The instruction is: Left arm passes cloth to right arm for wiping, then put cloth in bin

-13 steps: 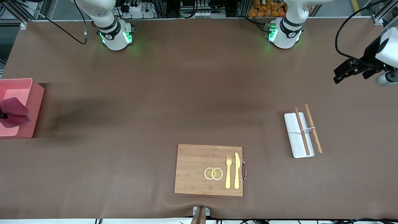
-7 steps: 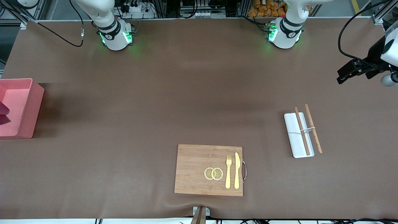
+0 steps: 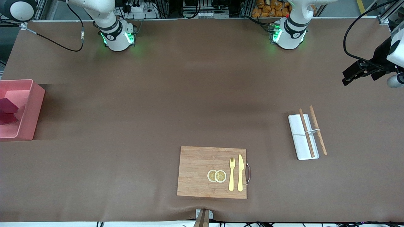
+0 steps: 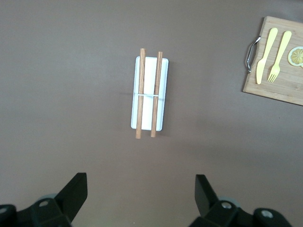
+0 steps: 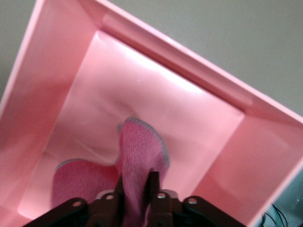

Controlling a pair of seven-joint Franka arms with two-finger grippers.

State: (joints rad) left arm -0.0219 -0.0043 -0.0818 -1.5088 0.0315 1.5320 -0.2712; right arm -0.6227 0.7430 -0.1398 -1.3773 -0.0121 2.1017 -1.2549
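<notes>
Pink bin at right arm's end of table; cloth inside it, magenta, lumpy. Right gripper over bin interior, fingers opening to release a fold of cloth, rest draped to bin floor. Mid-table, nearer front cam: wooden board w/ lemon slices, fork, knife. White tray w/ chopsticks toward left arm's end. Left gripper waits above table near tray, fingers wide apart, holding nothing.
</notes>
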